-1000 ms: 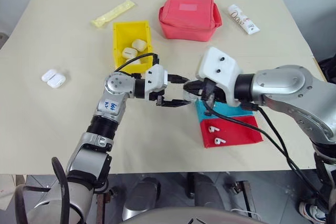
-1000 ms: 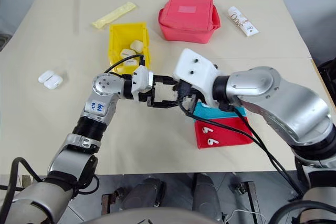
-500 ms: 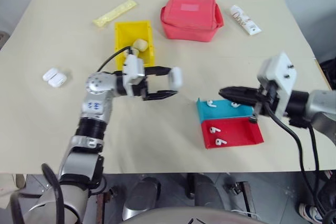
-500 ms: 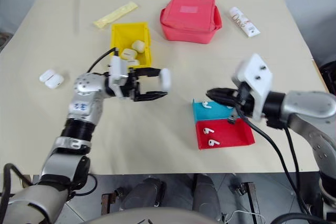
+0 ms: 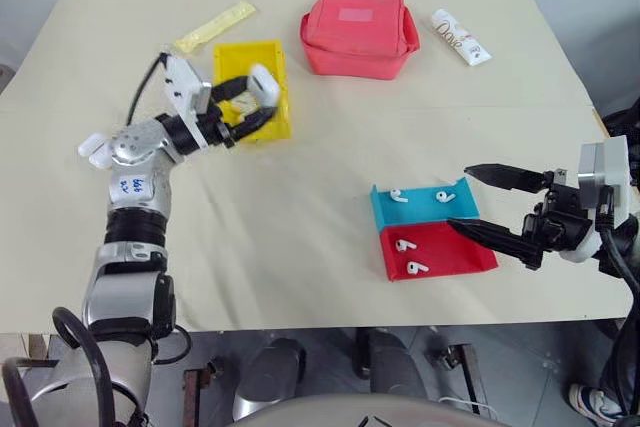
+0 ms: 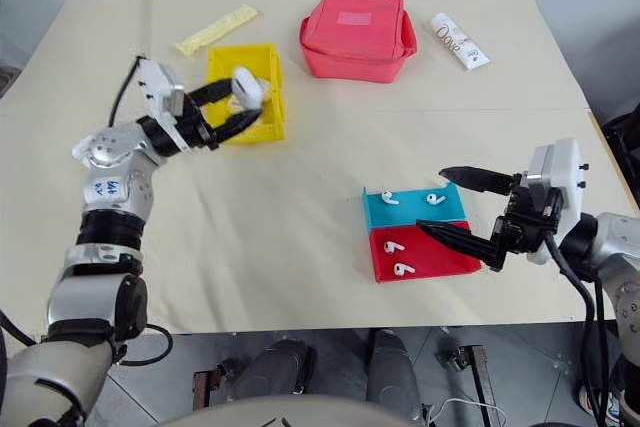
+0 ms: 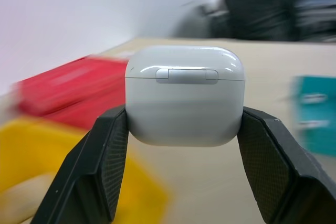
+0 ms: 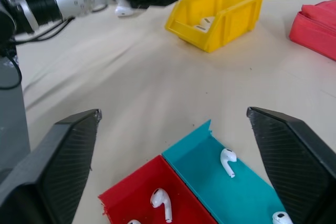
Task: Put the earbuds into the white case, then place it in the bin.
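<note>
- Nearest, at the right edge of the table, the right gripper (image 5: 478, 202) lies roughly level, pointing left, its two black fingers spread wide with nothing between them. Its tips frame the right ends of the trays, which looks like a hand standing clear rather than reaching for anything.
- Just left of those tips sit the red tray (image 5: 470, 259) and, touching its far side, the blue tray (image 5: 384, 215). Each carries two loose earbuds (image 5: 407, 245), lying flat and apart. I take these as stock for other cases, so they stay out of the way where they are.
- At the left, farther back, the left arm is bent up from the near edge, forearm rising and wrist turned right. The left gripper (image 5: 250, 99) is clamped on the white case (image 7: 185, 95), one finger pressed to each side, lid closed and hinge facing the wrist camera.
- The case hangs over the yellow bin (image 5: 281, 127), about at its middle, clear above the walls and not yet inside. Gripping it by the sides leaves the underside free, so it should fall straight when let go.
- At least one more white case (image 8: 203, 23) already lies in the bin.
- Two more white cases (image 5: 97, 147) rest on the table far left, beside the elbow.
- Farthest back stands a red pouch (image 5: 357, 30).
</note>
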### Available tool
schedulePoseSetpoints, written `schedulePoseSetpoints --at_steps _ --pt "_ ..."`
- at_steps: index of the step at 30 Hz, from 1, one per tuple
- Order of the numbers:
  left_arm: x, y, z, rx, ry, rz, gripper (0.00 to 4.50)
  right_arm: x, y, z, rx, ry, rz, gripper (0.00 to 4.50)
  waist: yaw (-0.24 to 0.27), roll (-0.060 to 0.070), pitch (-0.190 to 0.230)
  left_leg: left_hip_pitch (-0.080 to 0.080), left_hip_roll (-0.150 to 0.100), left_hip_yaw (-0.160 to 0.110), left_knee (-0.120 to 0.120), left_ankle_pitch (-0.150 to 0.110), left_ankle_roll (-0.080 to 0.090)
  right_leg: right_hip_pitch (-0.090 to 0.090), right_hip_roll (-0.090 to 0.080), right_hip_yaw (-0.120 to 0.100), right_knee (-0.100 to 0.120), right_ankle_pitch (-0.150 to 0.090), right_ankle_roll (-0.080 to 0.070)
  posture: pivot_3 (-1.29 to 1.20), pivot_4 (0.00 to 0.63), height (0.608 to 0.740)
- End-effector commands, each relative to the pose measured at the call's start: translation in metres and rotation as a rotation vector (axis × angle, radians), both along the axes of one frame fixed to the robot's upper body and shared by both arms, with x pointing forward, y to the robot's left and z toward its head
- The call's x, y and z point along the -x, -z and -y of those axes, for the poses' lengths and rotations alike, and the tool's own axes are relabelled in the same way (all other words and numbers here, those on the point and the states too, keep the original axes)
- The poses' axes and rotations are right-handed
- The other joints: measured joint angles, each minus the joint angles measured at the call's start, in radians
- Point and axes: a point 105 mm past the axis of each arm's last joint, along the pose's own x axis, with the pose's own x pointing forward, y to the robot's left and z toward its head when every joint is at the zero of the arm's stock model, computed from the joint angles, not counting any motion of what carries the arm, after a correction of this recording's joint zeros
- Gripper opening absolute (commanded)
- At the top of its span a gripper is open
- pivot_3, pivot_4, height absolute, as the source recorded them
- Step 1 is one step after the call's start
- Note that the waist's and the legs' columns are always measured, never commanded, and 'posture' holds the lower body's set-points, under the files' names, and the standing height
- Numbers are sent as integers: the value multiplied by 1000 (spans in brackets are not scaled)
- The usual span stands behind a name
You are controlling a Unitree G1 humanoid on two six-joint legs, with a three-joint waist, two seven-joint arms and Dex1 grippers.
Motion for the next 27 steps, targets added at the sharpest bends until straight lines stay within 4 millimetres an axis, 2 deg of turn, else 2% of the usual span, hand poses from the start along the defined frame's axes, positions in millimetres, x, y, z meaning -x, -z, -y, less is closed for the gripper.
schedulePoseSetpoints --at_steps 1,3,6,11,17,22,25,27 --pt "-22 -9 -25 -31 -221 2 2764 0 -2 -5 3 7 40 4482 1 0 0 0 0 0 0 0 0 0 0 0 0 0 0 0 150 740" --pt "-34 -6 -39 -58 -345 -34 2764 1 1 -8 5 10 39 4482 2 0 0 0 0 0 0 0 0 0 0 0 0 0 0 0 150 740" --pt "-39 2 -37 -76 -353 -70 2764 2 1 -12 2 8 42 4482 5 -1 0 0 0 0 0 0 0 0 0 0 0 0 0 0 150 740" --pt "-38 0 -19 -52 -263 -57 4373 1 0 -12 13 5 36 4500 6 -1 0 -1 -2 0 1 1 1 0 -1 0 0 0 1 0 150 740" --pt "-26 -12 -13 -49 -144 27 4448 -3 -4 -11 40 -22 34 4500 -4 -1 0 -1 0 0 0 0 0 -1 -1 0 0 0 0 0 150 740" --pt "-1 -23 -14 -46 5 118 4448 -10 -8 -9 54 -41 41 4500 -19 -1 0 -1 0 0 0 0 0 -1 -1 -1 0 0 0 0 150 740" --pt "37 -10 -30 -40 133 16 4448 -12 -8 -5 72 -85 3 4500 -35 0 0 -1 0 0 -1 0 0 -1 -2 0 0 0 0 0 150 740" --pt "53 -3 -33 -62 163 -10 4448 -13 -7 -1 78 -104 -25 4500 -47 0 1 0 1 0 -2 0 0 -1 -3 1 1 -1 -1 0 150 740"
